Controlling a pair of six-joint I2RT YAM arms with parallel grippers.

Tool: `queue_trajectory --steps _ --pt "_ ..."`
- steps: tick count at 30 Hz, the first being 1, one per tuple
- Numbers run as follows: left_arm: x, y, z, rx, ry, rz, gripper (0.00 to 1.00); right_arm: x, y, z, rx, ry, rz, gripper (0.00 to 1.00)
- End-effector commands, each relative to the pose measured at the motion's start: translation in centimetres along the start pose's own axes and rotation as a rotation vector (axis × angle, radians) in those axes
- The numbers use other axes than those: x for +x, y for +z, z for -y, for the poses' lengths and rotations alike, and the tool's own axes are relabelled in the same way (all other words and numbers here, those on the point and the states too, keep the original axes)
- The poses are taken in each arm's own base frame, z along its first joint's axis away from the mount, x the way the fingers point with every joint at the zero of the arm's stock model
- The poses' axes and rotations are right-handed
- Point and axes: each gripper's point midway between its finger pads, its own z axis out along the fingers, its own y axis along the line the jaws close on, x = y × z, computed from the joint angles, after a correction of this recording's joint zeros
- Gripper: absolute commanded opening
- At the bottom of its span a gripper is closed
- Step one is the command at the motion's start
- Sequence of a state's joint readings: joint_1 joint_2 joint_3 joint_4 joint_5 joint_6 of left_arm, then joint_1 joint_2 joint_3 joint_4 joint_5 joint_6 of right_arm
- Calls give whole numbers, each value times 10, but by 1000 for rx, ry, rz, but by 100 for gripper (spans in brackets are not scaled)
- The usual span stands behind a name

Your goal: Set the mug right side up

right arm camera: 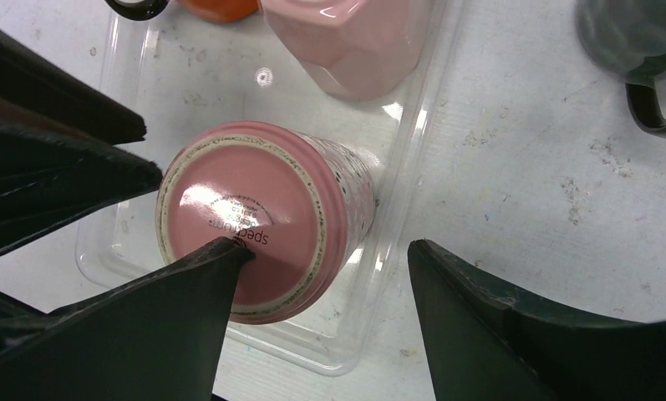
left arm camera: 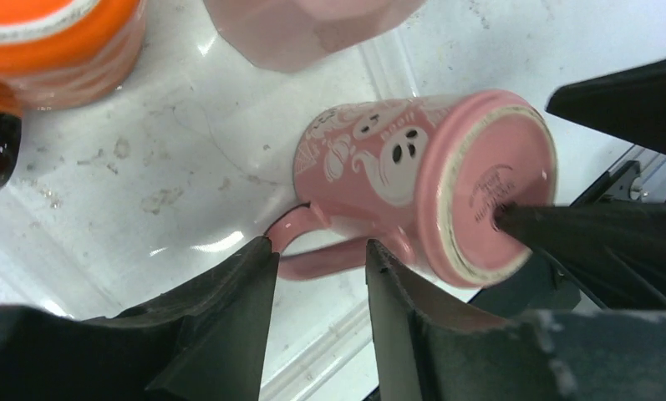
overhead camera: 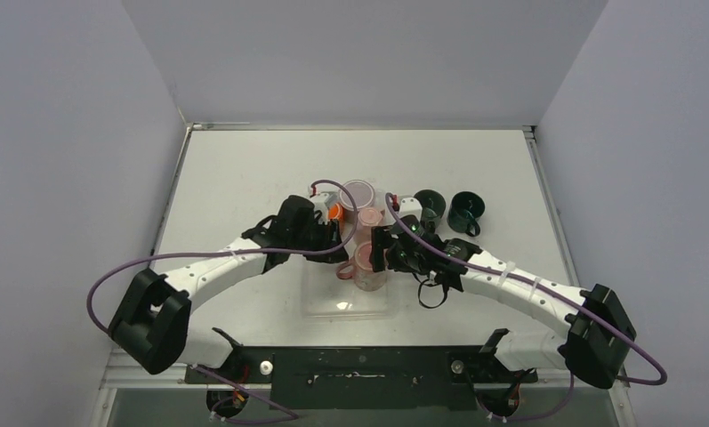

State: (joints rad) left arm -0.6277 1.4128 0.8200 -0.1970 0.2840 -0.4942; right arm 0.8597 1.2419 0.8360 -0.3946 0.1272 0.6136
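Observation:
The pink mug with white ghost pictures stands mouth down in a clear plastic tray, its base up. In the left wrist view the mug shows its side and its handle. My left gripper is open, with the handle lying between its fingertips. My right gripper is open over the mug; its left finger touches the mug's base and its right finger hangs over the table beyond the tray's edge. That finger also shows in the left wrist view.
In the tray behind the mug stand a pink faceted cup and an orange cup. A pale pink cup stands further back. Two dark green mugs stand on the table to the right of the tray.

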Motion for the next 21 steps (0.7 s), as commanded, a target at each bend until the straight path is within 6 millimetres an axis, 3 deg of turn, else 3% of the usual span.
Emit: queue_trajectory --steps 1,5,9,16,21 --pt "-11 -21 10 29 69 88 45 -23 -6 -3 0 27 51 74" --pt "-9 -35 15 55 155 95 52 -45 -23 -14 -67 87 103 76" --pt "-7 -42 29 122 312 118 65 -59 -32 -7 -72 132 124 76" --pt "-12 -28 36 114 678 89 66 -66 -38 14 -32 178 138 77" --pt "-21 -11 28 79 842 46 63 -62 -39 31 -1 221 144 77"
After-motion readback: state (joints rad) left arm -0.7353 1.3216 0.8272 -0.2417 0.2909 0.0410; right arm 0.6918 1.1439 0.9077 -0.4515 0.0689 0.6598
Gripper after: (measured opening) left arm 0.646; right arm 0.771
